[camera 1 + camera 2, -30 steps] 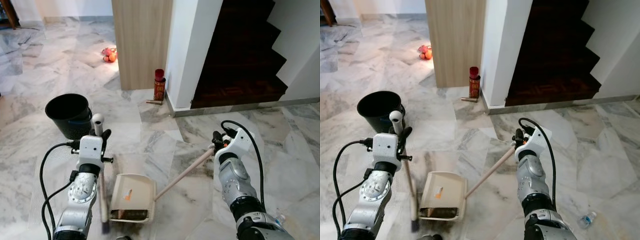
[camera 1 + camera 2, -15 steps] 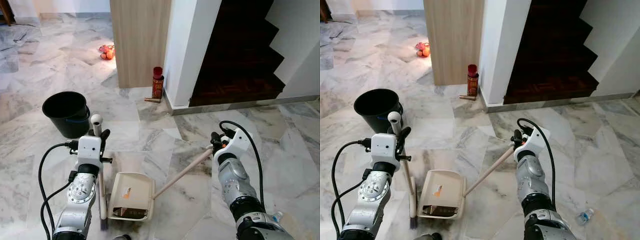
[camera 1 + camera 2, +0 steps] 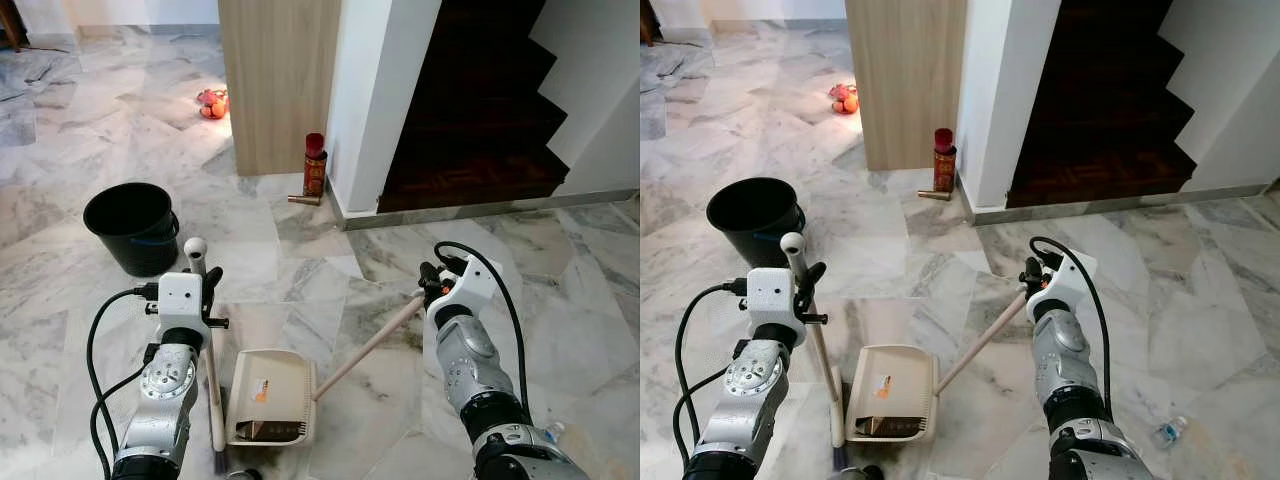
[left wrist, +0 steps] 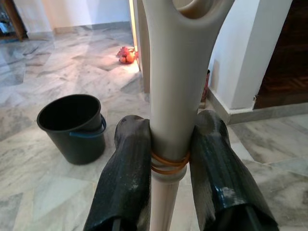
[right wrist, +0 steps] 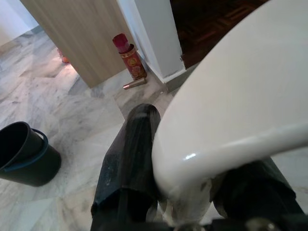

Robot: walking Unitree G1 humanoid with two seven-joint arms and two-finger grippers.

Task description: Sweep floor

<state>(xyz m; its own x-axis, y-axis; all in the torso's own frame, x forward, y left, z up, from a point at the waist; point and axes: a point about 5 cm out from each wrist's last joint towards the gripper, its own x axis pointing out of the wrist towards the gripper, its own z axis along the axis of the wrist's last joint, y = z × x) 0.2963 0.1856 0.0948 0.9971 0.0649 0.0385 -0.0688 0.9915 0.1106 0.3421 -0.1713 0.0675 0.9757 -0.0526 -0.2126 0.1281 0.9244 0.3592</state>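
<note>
My left gripper is shut on the cream broom handle, which runs down to the floor beside the dustpan; the left wrist view has both black fingers clamped on the handle. A cream dustpan lies flat on the marble floor between my arms, with dark debris at its near lip. Its long handle slants up to my right gripper, which is shut on its top end.
A black bucket stands on the floor at the left. A red can stands by the wooden panel and white wall corner. Dark stairs rise at the right. Orange fruit lies far off. A plastic bottle lies near my right.
The broom's lower end has swung right, close against the dustpan's left side. The dustpan has shifted slightly right. The camera has moved a little.
</note>
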